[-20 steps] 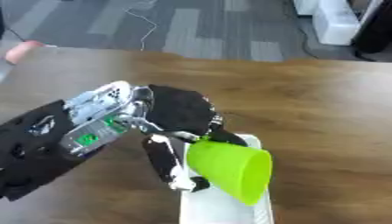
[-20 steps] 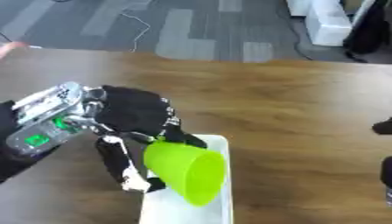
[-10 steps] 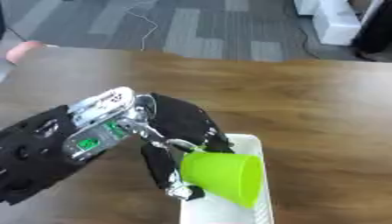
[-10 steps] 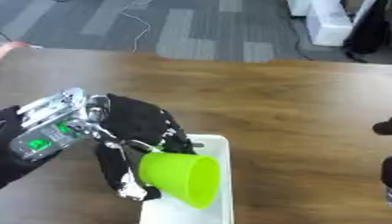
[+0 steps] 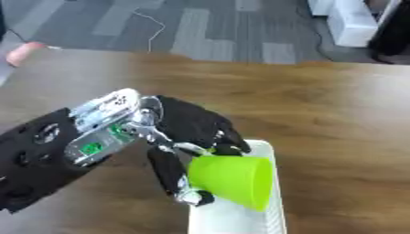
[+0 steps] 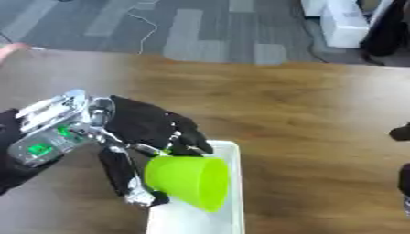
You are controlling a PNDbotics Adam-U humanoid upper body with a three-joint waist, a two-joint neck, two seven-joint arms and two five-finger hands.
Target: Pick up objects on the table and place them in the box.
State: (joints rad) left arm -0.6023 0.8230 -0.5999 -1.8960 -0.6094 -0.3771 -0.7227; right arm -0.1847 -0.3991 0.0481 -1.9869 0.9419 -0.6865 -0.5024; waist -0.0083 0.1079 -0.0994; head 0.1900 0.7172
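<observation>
A lime green cup [image 5: 232,179] lies tilted on its side, its mouth facing right, held between the thumb and curled fingers of my left hand [image 5: 186,133]. The cup hangs just above the white box [image 5: 264,219] at the bottom centre of the table. My left arm comes in from the lower left. Of my right hand [image 6: 404,180] only dark bits show at the right edge of the right eye view; its fingers cannot be made out.
The brown wooden table [image 5: 320,105] stretches away to the right and far side. Beyond its far edge lie grey carpet tiles, a thin cable [image 5: 152,27] and a white unit [image 5: 352,20]. A person's fingertip [image 5: 24,52] shows at the far left edge.
My left hand has lowered the green cup a little toward the white box and turned slightly; the camera has stayed still.
</observation>
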